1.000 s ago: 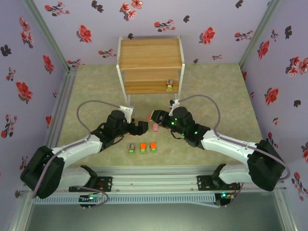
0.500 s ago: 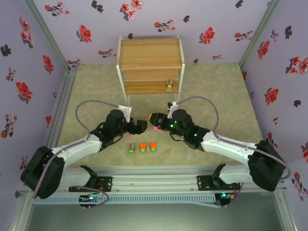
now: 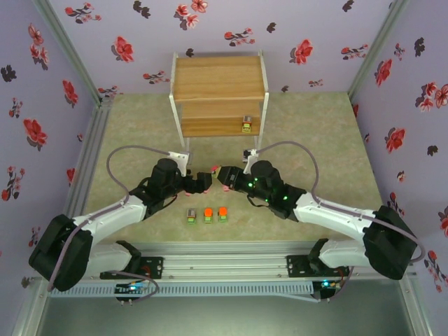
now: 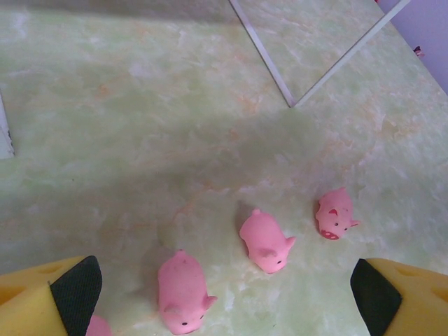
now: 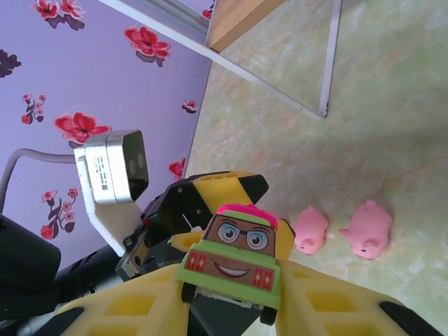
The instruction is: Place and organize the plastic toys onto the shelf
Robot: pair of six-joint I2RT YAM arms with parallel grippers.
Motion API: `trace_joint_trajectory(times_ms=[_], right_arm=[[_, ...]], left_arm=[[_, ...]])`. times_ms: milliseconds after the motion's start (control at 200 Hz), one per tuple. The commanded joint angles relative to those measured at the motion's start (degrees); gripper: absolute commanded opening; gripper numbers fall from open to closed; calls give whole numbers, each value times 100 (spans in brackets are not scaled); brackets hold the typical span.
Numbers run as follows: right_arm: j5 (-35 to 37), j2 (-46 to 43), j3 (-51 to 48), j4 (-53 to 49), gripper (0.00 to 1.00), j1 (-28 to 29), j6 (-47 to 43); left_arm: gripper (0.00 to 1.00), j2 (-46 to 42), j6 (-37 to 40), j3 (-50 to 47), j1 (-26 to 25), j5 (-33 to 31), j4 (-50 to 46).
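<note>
My right gripper (image 5: 234, 287) is shut on a small green car-faced block with a pink top (image 5: 234, 259), held above the floor. Two pink pigs (image 5: 310, 229) (image 5: 367, 229) lie just beyond it. My left gripper (image 4: 227, 308) is open and low over four pink pigs (image 4: 183, 290) (image 4: 264, 241) (image 4: 334, 213); none is between its fingers. In the top view the left gripper (image 3: 203, 183) and the right gripper (image 3: 222, 175) nearly meet in front of the shelf (image 3: 218, 94). Three blocks (image 3: 191, 215) (image 3: 208, 213) (image 3: 222, 213) sit in a row near the arms. One block (image 3: 246, 124) stands on the lower board.
The shelf's thin white legs (image 4: 262, 52) (image 5: 329, 63) stand close beyond the pigs. The left gripper's yellow finger (image 5: 210, 192) sits directly behind the held block. Floral walls (image 3: 63, 91) close in the floor on three sides.
My right gripper has shifted a little left toward the left gripper, keeping the block, and has tightened slightly. The left gripper stays open and has edged slightly toward the shelf.
</note>
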Motion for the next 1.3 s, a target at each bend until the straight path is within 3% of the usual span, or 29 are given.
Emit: trace_joint_trajectory(times_ms=[0,820,1080,1295], right_arm=[[-7,-150,-62,-5,8,57,-54],[-113,32,-232,285,5,401,-88],[226,-186,-231,51,5,448,-230],[524,-594,-196,-215,6,449,-547]], left_arm=[[96,-100,-2,-14,61,-56,-86],[96,-126,-47,-53,162,-84,-88],[96,-149,-148,-88,249,-78,-77],[96,-62,-215,-75,355,578,102]])
